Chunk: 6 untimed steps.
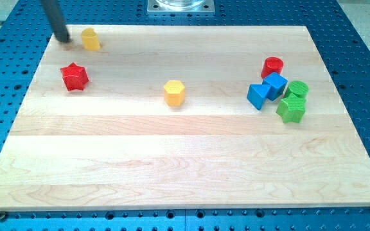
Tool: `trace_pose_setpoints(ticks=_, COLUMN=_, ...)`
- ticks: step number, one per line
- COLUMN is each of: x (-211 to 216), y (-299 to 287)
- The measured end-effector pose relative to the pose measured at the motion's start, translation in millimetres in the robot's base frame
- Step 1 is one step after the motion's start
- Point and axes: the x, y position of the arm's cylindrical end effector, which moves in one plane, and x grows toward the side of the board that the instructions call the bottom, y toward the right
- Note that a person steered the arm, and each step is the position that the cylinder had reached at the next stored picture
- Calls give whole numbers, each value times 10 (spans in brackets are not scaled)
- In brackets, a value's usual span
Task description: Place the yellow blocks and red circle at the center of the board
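My tip (63, 40) rests at the board's top left corner, just left of a yellow block (90, 39) and apart from it. A yellow hexagon block (173, 92) lies near the board's middle, a little above centre. The red circle block (272, 66) stands at the upper right, touching a cluster of blue blocks. The rod rises out of the view's top.
A red star block (74, 76) lies at the left, below my tip. Two blue blocks (275, 84) (257, 96), a green circle block (297, 89) and a green star block (291, 109) cluster at the right. The wooden board (185, 173) sits on a blue perforated table.
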Motion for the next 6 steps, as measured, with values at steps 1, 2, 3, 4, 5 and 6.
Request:
trace_pose_setpoints(ticks=1, x=340, y=675)
trace_pose_setpoints(ticks=2, x=730, y=1270)
trace_pose_setpoints(ticks=3, x=988, y=1741)
trace_pose_setpoints(ticks=4, x=609, y=1824)
trace_pose_setpoints(ticks=5, x=955, y=2002)
trace_pose_setpoints(ticks=6, x=1364, y=2155)
